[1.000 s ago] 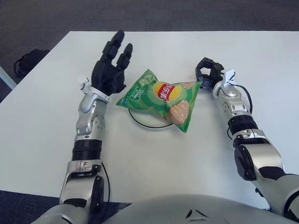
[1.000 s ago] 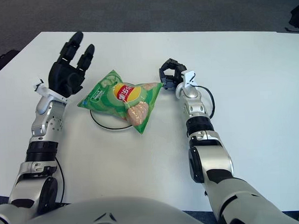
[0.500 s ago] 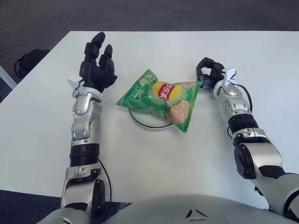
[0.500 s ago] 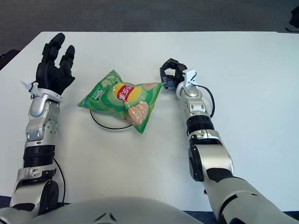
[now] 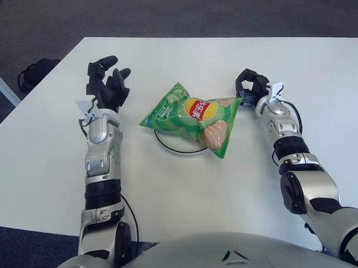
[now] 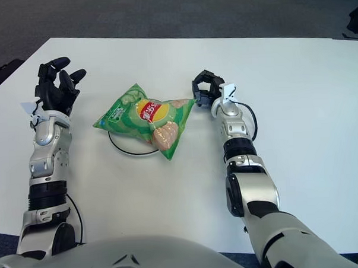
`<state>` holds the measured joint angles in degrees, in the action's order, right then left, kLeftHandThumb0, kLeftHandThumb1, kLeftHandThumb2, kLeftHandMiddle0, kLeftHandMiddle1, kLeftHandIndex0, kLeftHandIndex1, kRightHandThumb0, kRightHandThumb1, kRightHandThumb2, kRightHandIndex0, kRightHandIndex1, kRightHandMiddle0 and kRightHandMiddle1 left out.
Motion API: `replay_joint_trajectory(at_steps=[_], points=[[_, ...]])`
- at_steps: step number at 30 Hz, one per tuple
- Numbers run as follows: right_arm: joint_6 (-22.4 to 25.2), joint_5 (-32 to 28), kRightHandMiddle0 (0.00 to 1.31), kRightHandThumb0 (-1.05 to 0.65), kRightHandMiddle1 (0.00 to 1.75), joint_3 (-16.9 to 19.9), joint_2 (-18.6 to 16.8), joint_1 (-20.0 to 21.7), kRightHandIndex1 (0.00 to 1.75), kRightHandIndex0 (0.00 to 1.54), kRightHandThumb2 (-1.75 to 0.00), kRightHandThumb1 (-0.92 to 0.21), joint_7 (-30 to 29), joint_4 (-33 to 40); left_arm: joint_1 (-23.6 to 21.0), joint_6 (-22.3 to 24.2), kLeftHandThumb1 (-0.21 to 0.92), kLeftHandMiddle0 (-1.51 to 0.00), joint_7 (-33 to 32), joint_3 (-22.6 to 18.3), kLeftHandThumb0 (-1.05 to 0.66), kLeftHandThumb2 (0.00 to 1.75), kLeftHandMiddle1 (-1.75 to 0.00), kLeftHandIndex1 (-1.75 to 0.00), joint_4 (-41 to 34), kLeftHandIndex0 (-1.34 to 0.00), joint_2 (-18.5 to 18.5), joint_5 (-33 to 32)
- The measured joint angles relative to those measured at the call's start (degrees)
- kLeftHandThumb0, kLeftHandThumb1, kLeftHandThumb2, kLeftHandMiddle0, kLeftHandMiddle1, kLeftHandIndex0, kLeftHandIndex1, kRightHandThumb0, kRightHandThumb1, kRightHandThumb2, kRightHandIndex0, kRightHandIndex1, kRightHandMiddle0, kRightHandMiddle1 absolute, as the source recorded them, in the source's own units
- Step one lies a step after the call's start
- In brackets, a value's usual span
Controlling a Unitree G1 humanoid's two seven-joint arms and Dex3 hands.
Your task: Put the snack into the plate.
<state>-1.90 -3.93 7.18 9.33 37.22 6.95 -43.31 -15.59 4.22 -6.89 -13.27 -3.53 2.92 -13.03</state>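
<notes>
A green bag of crisps [image 5: 193,117] lies across a white plate with a dark rim [image 5: 175,147], covering most of it. My left hand [image 5: 105,82] is left of the bag, apart from it, its black fingers loosely bent and holding nothing. My right hand [image 5: 250,84] shows just right of the bag's upper right corner, fingers curled, and I cannot tell if they touch the bag.
The white table [image 5: 187,187] spreads around the plate. Its far edge meets dark carpet. A black bag [image 5: 35,72] lies on the floor beyond the table's left side.
My left hand has drawn back to the left, away from the bag, and its fingers have bent in. The bag and my right hand have stayed put.
</notes>
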Motion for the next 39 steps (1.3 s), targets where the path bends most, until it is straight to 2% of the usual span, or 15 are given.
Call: replay_joint_trajectory(at_steps=[7,15,23,29,39], points=[[-0.3,0.0,0.59,-0.47,1.75,0.0,0.0,0.0,1.75,1.27,-1.28,-0.34,0.2,-0.1,0.0,1.0,0.56,-0.73,-0.2,-0.7,-0.41,1.00,-1.74,-1.75,3.5,-0.42,-0.1,0.0],[-1.0,0.3,0.59,-0.47,1.75,-0.6,0.0,0.0,1.75,1.26,-1.28,-0.35,-0.2,-0.3,-0.2,5.1,0.53,-0.84,-0.2,-1.2,-0.42,1.05,-1.75,-1.75,6.0,-0.45,0.0,0.0],[-1.2,0.5,0.58,-0.47,1.75,-1.2,0.0,-0.3,1.75,1.24,-1.26,-0.36,-0.6,0.1,-1.0,5.2,0.50,-0.95,-0.2,-0.5,-0.43,1.08,-1.75,-1.75,10.4,-0.47,0.7,2.2],[-1.7,0.5,0.56,-0.46,1.75,-1.4,0.0,-0.8,1.75,1.23,-1.23,-0.39,-0.7,0.6,-1.3,3.0,0.50,-1.02,0.2,0.3,-0.43,1.09,-1.75,-1.75,14.1,-0.47,1.1,3.6],[-3.0,0.5,0.57,-0.46,1.75,-1.7,-0.2,-1.9,1.75,1.23,-1.25,-0.37,-0.6,1.5,-3.5,-5.4,0.50,-1.12,2.5,1.0,-0.43,1.09,-1.75,-1.75,21.7,-0.47,1.6,5.0]])
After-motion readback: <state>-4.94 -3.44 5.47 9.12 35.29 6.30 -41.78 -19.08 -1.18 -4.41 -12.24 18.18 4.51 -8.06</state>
